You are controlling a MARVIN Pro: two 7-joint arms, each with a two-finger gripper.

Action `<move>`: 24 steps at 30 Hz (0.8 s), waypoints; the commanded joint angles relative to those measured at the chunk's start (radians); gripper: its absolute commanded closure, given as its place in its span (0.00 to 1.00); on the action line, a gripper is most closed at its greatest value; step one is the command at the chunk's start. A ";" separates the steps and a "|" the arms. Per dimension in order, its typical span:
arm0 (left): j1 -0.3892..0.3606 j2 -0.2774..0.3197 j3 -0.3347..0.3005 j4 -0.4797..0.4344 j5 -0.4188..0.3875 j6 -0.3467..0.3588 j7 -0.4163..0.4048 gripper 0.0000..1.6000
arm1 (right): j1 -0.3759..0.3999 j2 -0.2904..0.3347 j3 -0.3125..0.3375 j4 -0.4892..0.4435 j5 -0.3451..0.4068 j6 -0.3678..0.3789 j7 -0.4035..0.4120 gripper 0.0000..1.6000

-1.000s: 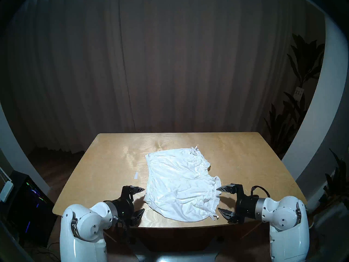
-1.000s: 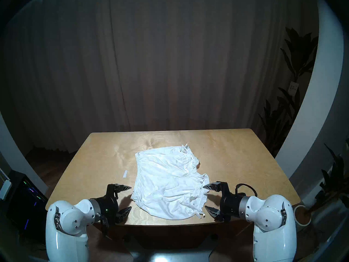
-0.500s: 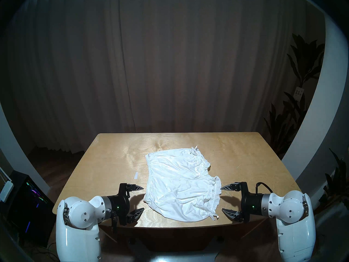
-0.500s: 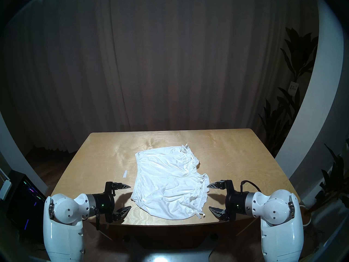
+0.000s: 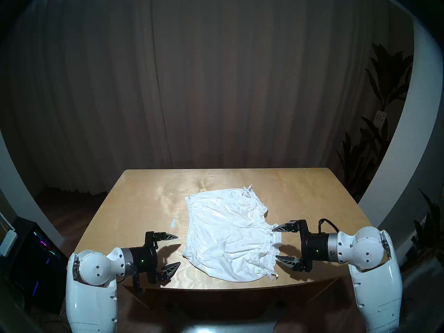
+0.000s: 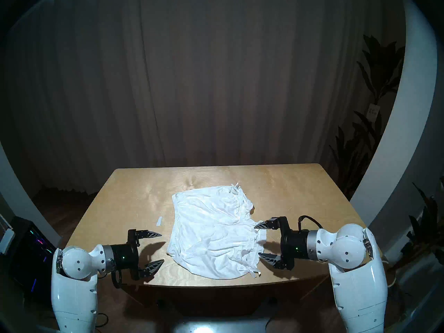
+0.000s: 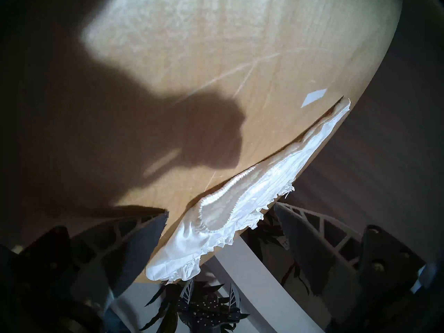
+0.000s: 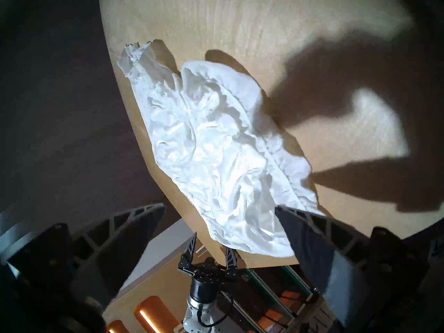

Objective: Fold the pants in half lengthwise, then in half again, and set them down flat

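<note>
1. Pants (image 5: 228,236): white, wrinkled shorts lying spread out and unfolded on the wooden table (image 5: 134,205), lower centre of the head view. Gathered waistband faces frame left; ruffled leg hems with small tie bows face frame right.
2. Left gripper (image 5: 176,250): lower left of the head view, over the table's near left part, jaws spread wide and holding nothing. It sits near the waistband with a clear gap of bare wood between.
3. Right gripper (image 5: 278,242): lower right of the head view, jaws spread wide, nothing pinched. Its upper fingertip overlaps the ruffled hem in the picture; contact cannot be confirmed.
4. Tape strip (image 5: 173,223): small and white, on the table just left of the pants, apart from them.
5. Curtain (image 5: 216,85): dark, fills the upper frame behind the table.
</note>
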 commanded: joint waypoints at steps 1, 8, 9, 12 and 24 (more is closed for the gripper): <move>0.019 0.059 0.011 0.031 0.001 0.014 0.070 0.00 | 0.008 0.101 -0.012 0.009 -0.065 0.100 -0.038 0.00; 0.023 0.114 0.042 0.053 -0.032 0.050 0.059 0.00 | 0.006 0.134 -0.051 0.061 -0.176 0.202 0.098 0.00; 0.023 0.122 0.048 0.054 -0.037 0.055 0.058 0.00 | 0.006 0.134 -0.057 0.070 -0.187 0.207 0.113 0.00; 0.019 0.148 0.072 0.060 -0.045 0.063 0.054 0.00 | 0.009 0.133 -0.075 0.092 -0.228 0.221 0.161 0.00; -0.075 0.191 0.180 0.138 -0.061 0.067 -0.029 0.00 | -0.011 0.107 -0.094 0.122 -0.280 0.221 0.250 0.00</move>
